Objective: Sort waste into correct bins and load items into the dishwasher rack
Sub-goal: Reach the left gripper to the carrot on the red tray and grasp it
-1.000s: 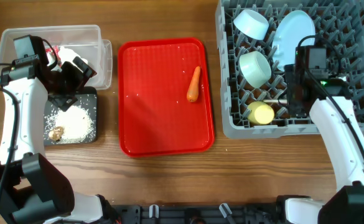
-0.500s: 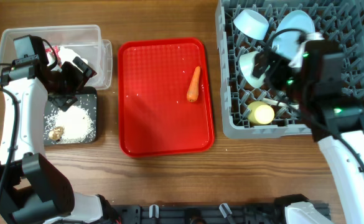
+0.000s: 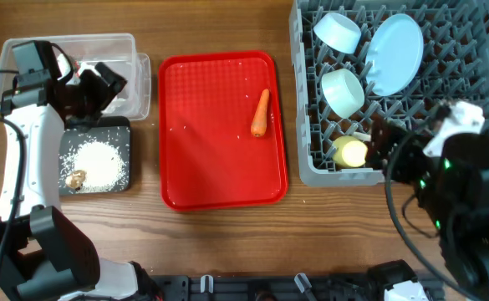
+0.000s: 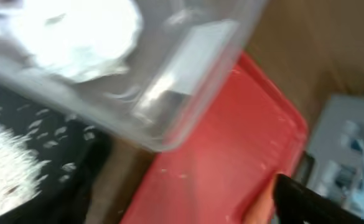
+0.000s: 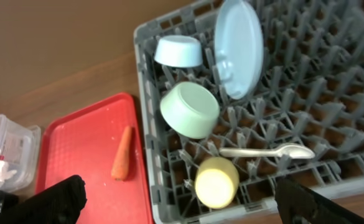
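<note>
The orange carrot (image 3: 261, 114) lies on the red tray (image 3: 211, 142). The clear tub (image 3: 68, 42) holds the wrapper and tissue (image 3: 78, 68). The black tray (image 3: 117, 130) holds rice (image 3: 94, 160) and the brown lump (image 3: 75, 177). The grey rack (image 3: 311, 171) holds the plate (image 3: 394, 54), blue bowl (image 3: 336, 32), green bowl (image 3: 343, 92), yellow cup (image 3: 350, 153) and white spoon (image 5: 269, 151). My left gripper (image 3: 100, 90) is open and empty over the tub's front edge. My right gripper (image 5: 180, 190) is open and empty, above the rack's front edge (image 3: 390, 155).
The red tray lies between the bins and the rack and carries a few stray rice grains. In the left wrist view the tub's corner (image 4: 169, 81) is close, with the red tray (image 4: 231, 149) beyond it. Bare wooden table runs along the front.
My right arm has pulled back from inside the rack to its front edge, leaving the spoon lying in the rack. My left gripper has shifted slightly toward the tub.
</note>
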Available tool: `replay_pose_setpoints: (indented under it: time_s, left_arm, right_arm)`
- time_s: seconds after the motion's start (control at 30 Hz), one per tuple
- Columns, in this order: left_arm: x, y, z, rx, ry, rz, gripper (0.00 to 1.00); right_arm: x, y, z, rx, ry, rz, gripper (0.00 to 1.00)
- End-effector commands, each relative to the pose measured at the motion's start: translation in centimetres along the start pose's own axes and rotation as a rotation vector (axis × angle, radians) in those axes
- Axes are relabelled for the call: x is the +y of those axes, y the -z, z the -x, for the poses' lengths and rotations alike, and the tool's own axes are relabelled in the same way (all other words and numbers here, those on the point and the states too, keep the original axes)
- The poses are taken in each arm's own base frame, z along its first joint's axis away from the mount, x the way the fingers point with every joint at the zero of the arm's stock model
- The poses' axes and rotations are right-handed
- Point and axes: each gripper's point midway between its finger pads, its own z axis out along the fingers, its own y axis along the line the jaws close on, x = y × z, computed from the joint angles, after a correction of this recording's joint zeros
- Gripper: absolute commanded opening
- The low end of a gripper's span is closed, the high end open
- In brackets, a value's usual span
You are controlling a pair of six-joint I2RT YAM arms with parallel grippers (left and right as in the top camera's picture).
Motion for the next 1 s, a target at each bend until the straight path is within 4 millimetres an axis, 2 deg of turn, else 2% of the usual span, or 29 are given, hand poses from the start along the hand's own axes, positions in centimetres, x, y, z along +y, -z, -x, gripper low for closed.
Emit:
replay_pose_setpoints:
  time_s: [0.0, 0.03, 0.07, 0.1, 0.17, 0.2, 0.27, 0.37, 0.43, 0.67, 0.83, 0.9, 0.93, 0.97]
  left_arm:
    - [-7.6, -1.0, -3.8, 0.050, -0.271, -0.154, 0.93]
    - [-10.3, -2.5, -5.9, 0.006, -0.402, -0.090, 0.99]
    - [-14.7, -4.4, -10.1, -0.083, -0.681, -0.005, 0.99]
    - [-15.9, -5.2, -11.9, -0.103, -0.773, 0.021, 1.00]
    - [-17.5, -7.3, -16.1, -0.105, -0.938, 0.064, 1.00]
    - [-17.9, -9.3, -18.9, -0.061, -1.017, 0.056, 1.00]
    - [-17.6, -11.8, -21.3, -0.015, -1.064, 0.064, 0.99]
    - [-15.9, -14.6, -22.4, 0.040, -1.077, 0.109, 0.99]
    - [-15.3, -15.7, -22.7, 0.053, -1.079, 0.121, 0.99]
    - [-14.6, -19.5, -23.4, 0.056, -1.092, 0.114, 0.99]
    - [-14.6, -19.7, -21.8, 0.086, -1.061, 0.126, 0.95]
    - [-13.9, -20.1, -21.4, 0.140, -1.046, 0.160, 0.89]
    - [-13.7, -20.0, -21.5, 0.150, -1.046, 0.168, 0.82]
    - [-13.5, -19.9, -21.7, 0.162, -1.046, 0.177, 0.60]
  right_arm:
    - [-1.3, 0.9, -0.8, 0.012, -0.020, -0.051, 1.00]
    - [-1.7, 0.9, -1.5, 0.040, -0.014, -0.065, 1.00]
    - [-2.0, 1.0, -2.0, 0.061, -0.010, -0.077, 1.00]
    - [-2.1, 1.0, -2.2, 0.069, -0.014, -0.081, 1.00]
    - [-2.2, 1.0, -2.4, 0.079, -0.012, -0.086, 1.00]
    - [-2.2, 1.0, -2.5, 0.082, -0.012, -0.087, 1.00]
    - [-2.1, 1.0, -2.6, 0.086, -0.012, -0.081, 1.00]
    - [-2.3, 1.0, -2.8, 0.096, -0.012, -0.087, 1.00]
    - [-2.3, 1.1, -2.9, 0.100, -0.025, -0.090, 1.00]
    - [-2.4, 1.1, -3.1, 0.108, -0.023, -0.094, 1.00]
    - [-2.4, 1.1, -3.1, 0.107, -0.033, -0.094, 1.00]
    - [-2.3, 1.1, -3.2, 0.111, -0.034, -0.088, 1.00]
    - [-2.3, 1.1, -3.2, 0.111, -0.034, -0.088, 1.00]
    - [-2.3, 1.1, -3.2, 0.111, -0.034, -0.088, 1.00]
